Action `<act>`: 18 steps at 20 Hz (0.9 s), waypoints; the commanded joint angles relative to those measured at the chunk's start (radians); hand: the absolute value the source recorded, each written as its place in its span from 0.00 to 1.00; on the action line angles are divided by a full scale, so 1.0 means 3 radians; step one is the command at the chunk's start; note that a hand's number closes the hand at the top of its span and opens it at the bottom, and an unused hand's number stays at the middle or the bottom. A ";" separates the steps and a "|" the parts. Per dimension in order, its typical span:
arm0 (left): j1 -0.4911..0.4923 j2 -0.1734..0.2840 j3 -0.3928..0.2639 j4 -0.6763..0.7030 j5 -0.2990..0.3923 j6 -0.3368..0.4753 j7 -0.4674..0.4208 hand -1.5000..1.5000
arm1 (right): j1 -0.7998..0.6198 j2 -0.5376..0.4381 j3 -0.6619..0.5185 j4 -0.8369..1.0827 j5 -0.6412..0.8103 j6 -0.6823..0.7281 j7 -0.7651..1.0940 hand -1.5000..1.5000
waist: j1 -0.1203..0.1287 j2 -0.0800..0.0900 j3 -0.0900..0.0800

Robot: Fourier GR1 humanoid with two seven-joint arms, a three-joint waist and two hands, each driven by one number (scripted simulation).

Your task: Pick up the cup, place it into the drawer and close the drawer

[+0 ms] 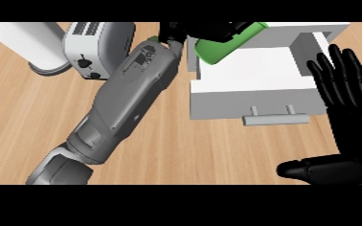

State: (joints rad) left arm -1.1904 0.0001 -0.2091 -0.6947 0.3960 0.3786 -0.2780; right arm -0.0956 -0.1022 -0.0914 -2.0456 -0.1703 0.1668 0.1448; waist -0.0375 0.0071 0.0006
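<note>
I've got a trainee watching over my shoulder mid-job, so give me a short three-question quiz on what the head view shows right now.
1. True or false: the drawer is already shut.
2. Which hand holds the green cup? A) left hand B) right hand C) neither
3. Fill in: the appliance at the counter's far left, beside the left forearm, is a ____.

Key
1. False. It stands pulled open, its handle toward the robot.
2. A. The left hand is curled round the cup above the drawer's back left corner; the right hand rests open, fingers up, at the right edge.
3. Toaster.
</note>
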 commanded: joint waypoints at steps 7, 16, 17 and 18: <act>-0.0407 0.0000 -0.0538 0.0787 0.0407 0.0128 -0.0200 1.00 | -0.0082 -0.0014 0.0064 -0.0185 -0.0058 -0.0024 0.0209 0.00 | -0.0153 0.0027 0.0001; -0.0345 0.0000 -0.1104 0.0979 0.0606 0.0238 -0.0218 1.00 | -0.0198 0.0017 0.0083 0.0125 0.0001 0.0013 0.0016 0.00 | -0.0222 0.0055 0.0004; -0.0494 0.0000 -0.1123 0.1058 0.0565 0.0249 -0.0125 1.00 | -0.0179 -0.0006 0.0060 0.0153 -0.0056 0.0087 -0.0055 0.00 | -0.0217 0.0056 0.0006; -0.0544 0.0000 -0.1181 0.1037 0.0589 0.0371 -0.0068 1.00 | -0.0322 -0.0003 0.0048 0.0219 -0.0025 0.0036 -0.0042 0.00 | -0.0250 0.0067 0.0006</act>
State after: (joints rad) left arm -1.3190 0.0001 -0.5032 -0.4075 0.5655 0.4502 -0.3314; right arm -0.1600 -0.1033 -0.0787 -2.0080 -0.1843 0.1775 0.1460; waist -0.1003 0.0232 0.0019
